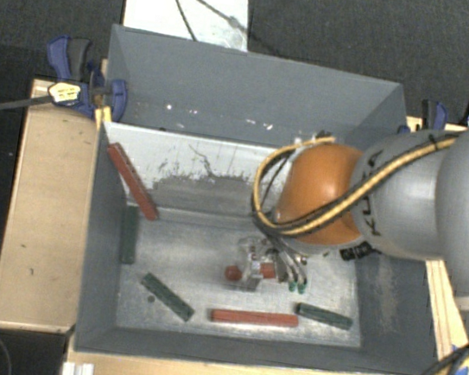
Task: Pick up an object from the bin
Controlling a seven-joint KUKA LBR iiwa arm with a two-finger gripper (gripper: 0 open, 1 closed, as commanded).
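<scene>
**Item: pincer (pixel 261 269).** Stood low over the middle of the bin (pixel 249 88) floor, hung beneath the arm's orange cover (pixel 321 191). Whether it was open or closed could not be told; its tip was crowded and partly shaded by the wrist.

**Item: small red-brown piece (pixel 233 273).** The likely object of the pick. Lay on the bin floor at centre, just beside the pincer on its left, possibly touching it. A further fleck of red sat within the pincer's own outline; whether that was the same piece or another could not be told.

**Handling note (judgement).** The piece was short and lay alone, so a grip would best be centred squarely on it, then lifted straight up. An off-centre close would probably nudge it away across the smooth metal.

**Surroundings.**
- Long red-brown bar (pixel 252 319): flat, nearer than the pincer, apart from it.
- Right green bar (pixel 323 316): flat, near right, just beyond the long bar's end.
- Slanted green bar (pixel 167 296): near left, well apart.
- Left-wall green bar (pixel 129 235): along the left wall.
- Leaning red-brown bar (pixel 132 181): propped against the left wall, far side.

**Obstructions.** Nothing lay across the small piece, and the bars were clear of a straight lift.
</scene>
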